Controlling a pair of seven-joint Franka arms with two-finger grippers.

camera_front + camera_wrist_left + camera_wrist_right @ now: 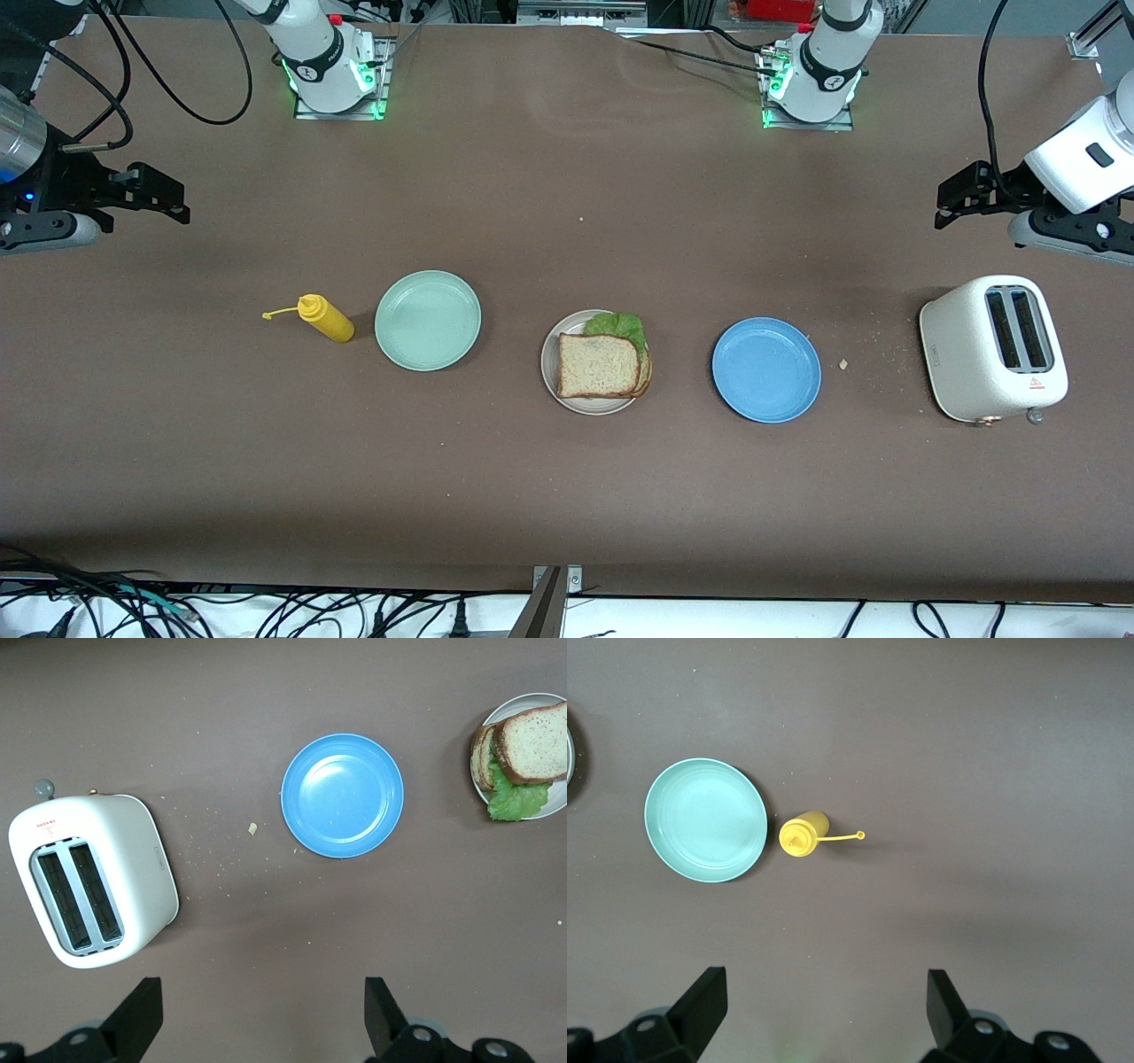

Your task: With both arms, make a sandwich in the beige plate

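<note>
**Sandwich stacked on the beige plate, both grippers wide and clear**

The sandwich [601,363] sits on the beige plate [551,377] in the middle of the table, between the mint plate [428,320] and the blue plate [766,369]. The top slice lies roughly square on the stack; lettuce [620,324] sticks out from under it on the edge farther from the front camera, and the lower slice peeks out on the side toward the blue plate, so the stack is slightly offset.

By the look of it, the bread would be light and stiffish at the crust but crumbly, and the leaf limp and slippery. I would take a slice by two facing crust edges with a gentle pinch; squeezing the middle would likely dent it, and a sideways nudge could slide the top slice off the leaf.

The left gripper [961,197] hangs over bare table at its arm's end, above the toaster [992,347], fingers spread wide and holding nothing. The right gripper [155,193] hangs over bare table at the other end, also wide and empty.

The mustard bottle [326,318] lies beside the mint plate. Crumbs [843,363] are scattered between the blue plate and the toaster. Nothing stands between either gripper and the sandwich
</note>
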